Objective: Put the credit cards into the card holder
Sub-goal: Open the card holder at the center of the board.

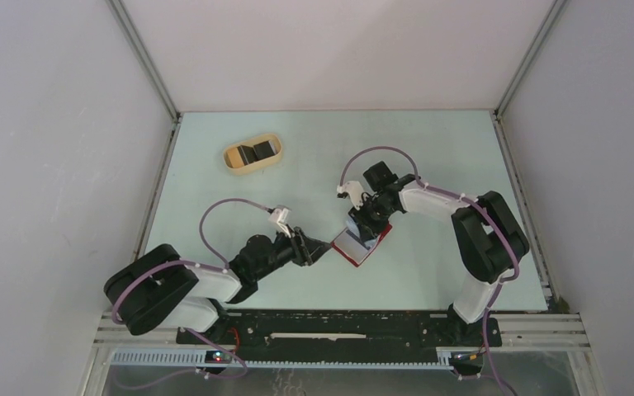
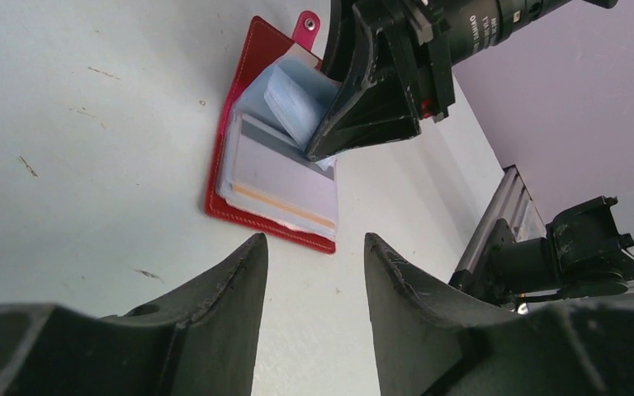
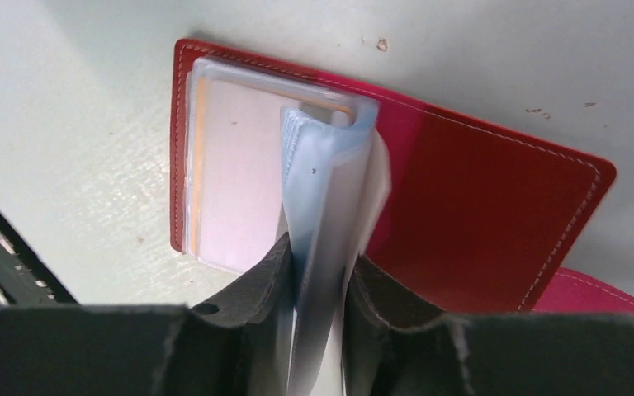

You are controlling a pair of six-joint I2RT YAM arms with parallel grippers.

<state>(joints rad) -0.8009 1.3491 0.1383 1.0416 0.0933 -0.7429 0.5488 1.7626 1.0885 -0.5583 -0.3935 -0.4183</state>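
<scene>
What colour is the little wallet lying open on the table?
The wallet is red with pale stitching along its edge, clearest in the right wrist view.

Table: I see a pale green-white flat tabletop (image 1: 429, 140), faintly scuffed.
Walls: plain white panels (image 1: 338, 49) behind and on both sides.
Frame: silver aluminium corner posts (image 1: 146, 58); black metal rail (image 1: 396, 323) along the near edge.
Light: even, soft.

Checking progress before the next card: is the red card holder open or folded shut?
Open: the card holder lies spread flat on the table, and the right tool pinches its pale blue pockets upright.
</scene>
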